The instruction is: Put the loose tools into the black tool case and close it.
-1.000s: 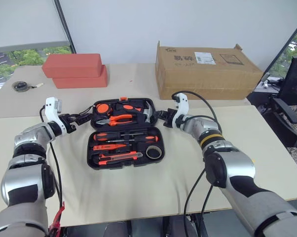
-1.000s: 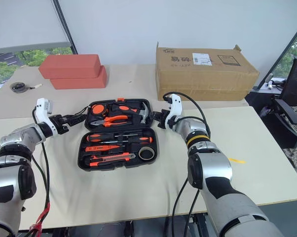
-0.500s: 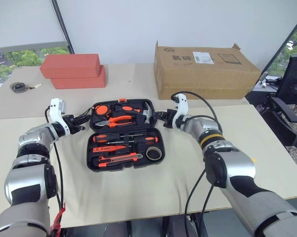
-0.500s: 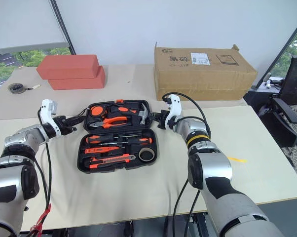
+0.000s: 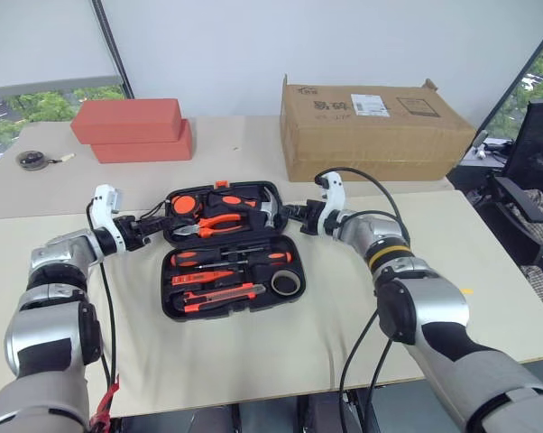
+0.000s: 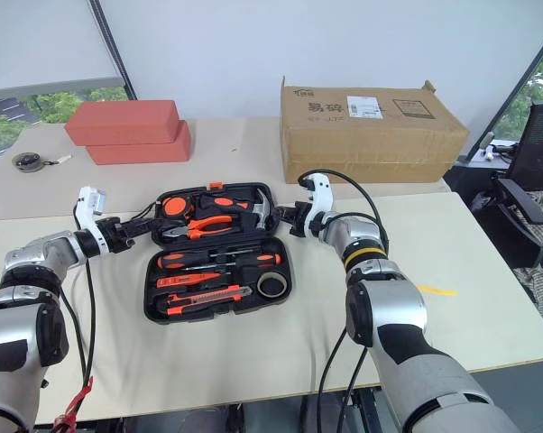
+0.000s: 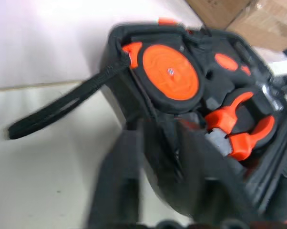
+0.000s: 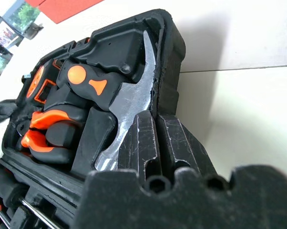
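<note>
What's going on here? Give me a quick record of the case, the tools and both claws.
Case: black tool case open on the table
Tools: screwdrivers, utility knife and tape ring lie in the front half; pliers and hammer in the rear half
Left claw: at the rear half's left edge
Right claw: shut, at its right edge
Behind: cardboard box, red boxes

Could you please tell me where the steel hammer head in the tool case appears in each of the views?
Left eye view: steel hammer head at the far half's right end.
Right eye view: the same corner, beside the right hand.
Left wrist view: too blurred to tell.
Right wrist view: centre, just beyond the fingers.
Shared landmark: the orange-handled pliers.
</note>
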